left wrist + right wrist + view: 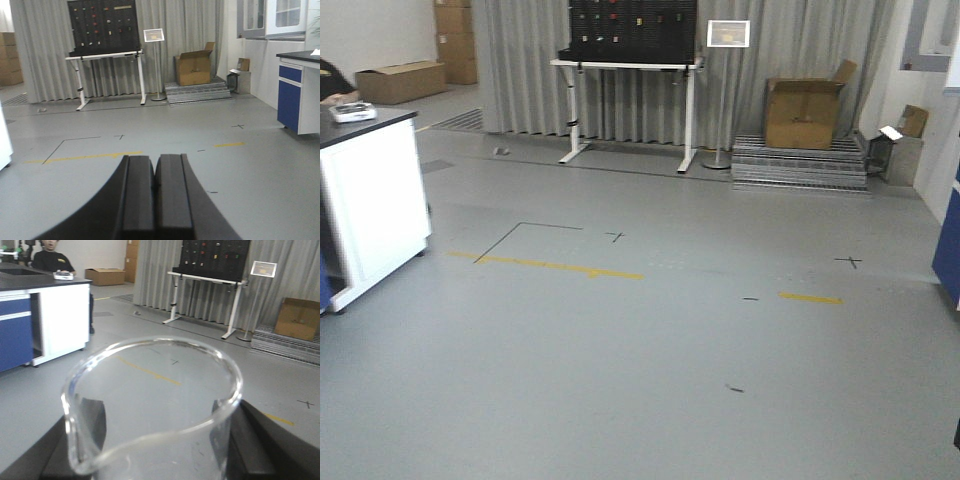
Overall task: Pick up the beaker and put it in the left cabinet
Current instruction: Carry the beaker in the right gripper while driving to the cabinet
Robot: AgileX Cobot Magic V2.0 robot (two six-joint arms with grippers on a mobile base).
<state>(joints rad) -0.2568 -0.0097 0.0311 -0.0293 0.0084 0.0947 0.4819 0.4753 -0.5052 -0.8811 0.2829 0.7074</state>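
The beaker (150, 440), a clear glass cylinder with a pouring lip at its lower left rim, fills the bottom of the right wrist view. My right gripper (160, 440) is shut on the beaker, one dark finger (92, 425) pressed to each side of the glass. In the left wrist view my left gripper (154, 172) is shut, its two dark pads touching with nothing between them. It hangs over the bare grey floor. The left cabinet is in view. Neither gripper shows in the front view.
A white counter with a black top (365, 200) stands at the left. At the right is a blue-and-white counter (300, 95). A black board on a white-legged table (630, 70), a sign stand (725, 90) and cardboard boxes (805, 110) line the curtain. Yellow tape (550, 266) marks the floor.
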